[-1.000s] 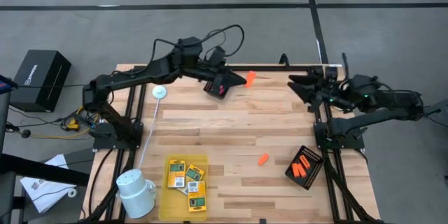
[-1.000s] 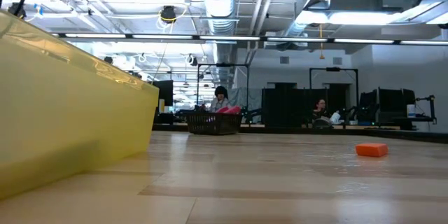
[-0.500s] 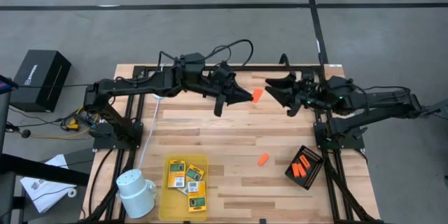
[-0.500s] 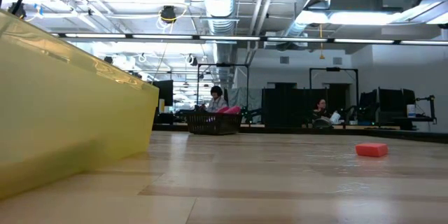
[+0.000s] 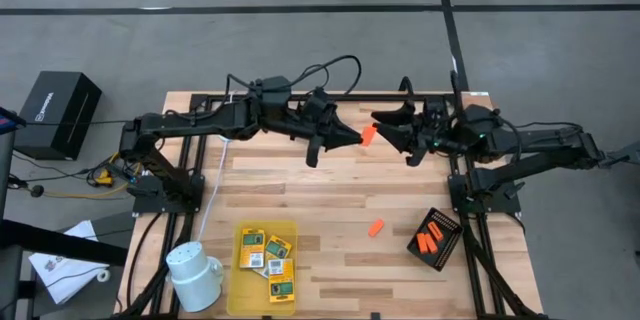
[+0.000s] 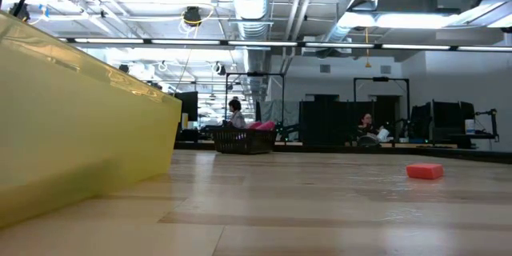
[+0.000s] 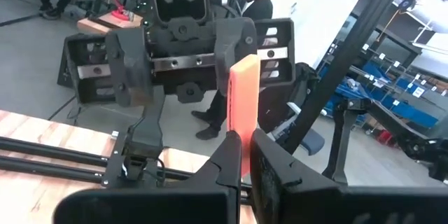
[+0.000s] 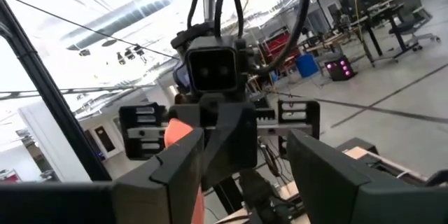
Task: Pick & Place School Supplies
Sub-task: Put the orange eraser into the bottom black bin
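A stubby orange piece [image 5: 367, 135] hangs in the air over the far middle of the table, with my left gripper [image 5: 350, 139] shut on it. My right gripper [image 5: 392, 138] faces it from the table's right, open, its fingertips just short of the piece. In the left wrist view the piece [image 7: 243, 91] stands up in front of the open right gripper [image 7: 185, 63]. Another orange piece [image 5: 375, 228] lies flat on the wood. Several more sit in a black tray [image 5: 436, 237]. Yellow-and-green packets [image 5: 265, 252] lie in a yellow tray [image 5: 240, 285]. My left gripper pinches the orange piece by one end [image 7: 242, 131] between its two fingers. The fingers lie level and point toward the table's right. The rest of the piece sticks out past the fingertips, lifted clear of the table.
A white mug [image 5: 195, 272] stands at the near left beside the yellow tray. A black box [image 5: 58, 110] sits on the floor left of the table. In the low view the yellow tray's wall [image 6: 80, 128] fills the left and the loose orange piece [image 6: 424, 171] lies at the right.
My left gripper has carried the orange piece from the far edge a little nearer, rolling its wrist, then held still. My right gripper has reached toward the table's left, up to the piece, staying open.
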Controlling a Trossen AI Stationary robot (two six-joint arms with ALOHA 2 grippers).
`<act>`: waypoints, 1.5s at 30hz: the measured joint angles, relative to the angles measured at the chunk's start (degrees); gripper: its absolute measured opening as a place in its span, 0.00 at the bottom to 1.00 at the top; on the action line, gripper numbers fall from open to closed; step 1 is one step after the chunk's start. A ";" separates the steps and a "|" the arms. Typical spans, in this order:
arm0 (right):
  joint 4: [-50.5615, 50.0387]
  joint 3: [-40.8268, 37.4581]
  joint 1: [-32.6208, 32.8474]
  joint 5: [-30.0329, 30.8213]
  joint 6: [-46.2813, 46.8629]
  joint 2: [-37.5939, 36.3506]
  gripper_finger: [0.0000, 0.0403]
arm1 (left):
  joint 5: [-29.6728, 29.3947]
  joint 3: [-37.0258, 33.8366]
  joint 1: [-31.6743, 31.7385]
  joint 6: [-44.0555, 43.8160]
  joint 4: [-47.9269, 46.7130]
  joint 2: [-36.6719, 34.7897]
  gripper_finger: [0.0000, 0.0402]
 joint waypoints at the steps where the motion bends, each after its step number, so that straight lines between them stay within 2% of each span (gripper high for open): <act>1: -0.02 0.09 0.00 0.00 -0.36 -0.08 0.49 | 0.04 0.00 0.25 0.01 -0.05 0.00 0.01; 4: -0.38 0.09 -0.37 -0.07 -0.60 -1.11 0.49 | 0.21 0.00 1.31 0.04 0.01 0.00 0.01; 10: -3.80 0.18 -0.87 -3.90 1.21 -2.18 0.49 | -0.22 -0.01 2.14 0.02 -0.07 0.00 0.01; 18: -3.83 0.18 -1.01 -4.89 1.05 -1.87 0.60 | 0.12 0.00 2.07 -0.10 -0.03 0.02 0.01; 22: -3.41 0.18 -1.33 -4.91 0.98 -1.86 0.62 | 0.06 0.00 2.07 -0.11 0.02 0.02 0.01; 40: 1.37 0.16 -2.24 -5.77 1.40 1.03 0.55 | 1.37 0.02 2.26 -2.95 3.96 3.30 0.01; 45: 1.72 0.16 -3.25 -5.77 1.39 0.56 0.49 | 1.39 0.02 2.41 -2.95 4.44 3.30 0.01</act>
